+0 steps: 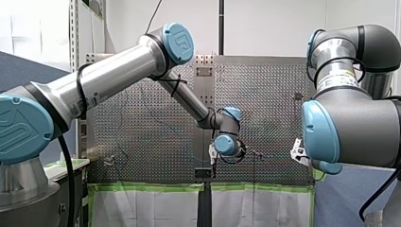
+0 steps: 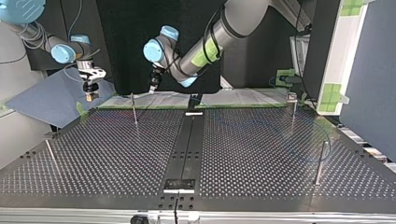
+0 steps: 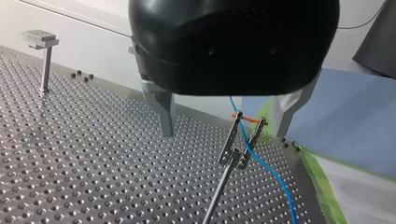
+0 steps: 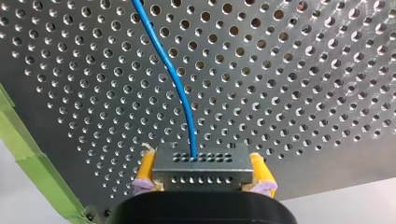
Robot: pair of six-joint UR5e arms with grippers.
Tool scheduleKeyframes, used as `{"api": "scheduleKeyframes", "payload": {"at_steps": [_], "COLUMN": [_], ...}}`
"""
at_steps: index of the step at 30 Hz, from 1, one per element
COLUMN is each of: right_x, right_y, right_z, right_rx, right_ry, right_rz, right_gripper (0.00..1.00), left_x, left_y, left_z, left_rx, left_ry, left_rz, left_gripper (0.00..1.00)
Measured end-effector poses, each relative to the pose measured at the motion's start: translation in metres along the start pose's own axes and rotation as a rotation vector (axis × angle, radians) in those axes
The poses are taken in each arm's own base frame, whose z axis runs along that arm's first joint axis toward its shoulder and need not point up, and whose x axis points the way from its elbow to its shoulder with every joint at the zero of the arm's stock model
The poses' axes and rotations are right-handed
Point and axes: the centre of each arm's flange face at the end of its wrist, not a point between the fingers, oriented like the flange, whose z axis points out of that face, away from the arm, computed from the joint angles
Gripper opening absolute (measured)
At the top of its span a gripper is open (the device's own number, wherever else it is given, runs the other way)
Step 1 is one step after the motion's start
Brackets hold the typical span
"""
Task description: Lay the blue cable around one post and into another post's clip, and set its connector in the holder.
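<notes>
connector (image 4: 201,163), a grey block with rows of small holes, sits clamped between the yellow pads (image 4: 145,170) of my right gripper (image 4: 203,173), one pad against each end. the blue cable (image 4: 175,79) leaves the middle of its face and runs out over the perforated table (image 4: 303,70), near the edge lined with green tape (image 4: 32,149). in the top view this gripper hangs at the table's far left corner. my left gripper (image 3: 223,133) is wide open and grips nothing; its metal fingers (image 3: 163,116) stand well apart. between and just ahead of them a thin post (image 3: 217,196) carries a two-pronged clip (image 3: 236,151), and the cable passes down between the prongs, then trails over the table toward the taped edge.
</notes>
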Motion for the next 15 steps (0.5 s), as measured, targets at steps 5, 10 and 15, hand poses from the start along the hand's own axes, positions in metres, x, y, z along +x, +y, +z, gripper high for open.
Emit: {"api": "scheduleKeyframes", "payload": {"at_steps": [5, 10, 15], "right_x": [-0.0002, -0.0001, -0.0002], "right_y": [-0.0006, -0.0008, -0.0009], "right_z": [0.0002, 0.0002, 0.0002], "right_rx": [0.001, 0.002, 0.001], "right_ry": [0.0, 0.001, 0.0], "right_rz": [0.0, -0.001, 0.0], "right_gripper": [0.0, 0.0, 0.0], "left_x": [-0.0002, -0.0005, -0.0005], "left_y": [0.0006, 0.0016, 0.0021], "left_z": [0.0004, 0.0009, 0.0008], "left_rx": [0.0, -0.002, -0.004], "left_ry": [0.0, 0.0, 0.002], "left_rz": [-0.006, -0.015, -0.017], "left_gripper": [0.99, 0.99, 0.99]}}
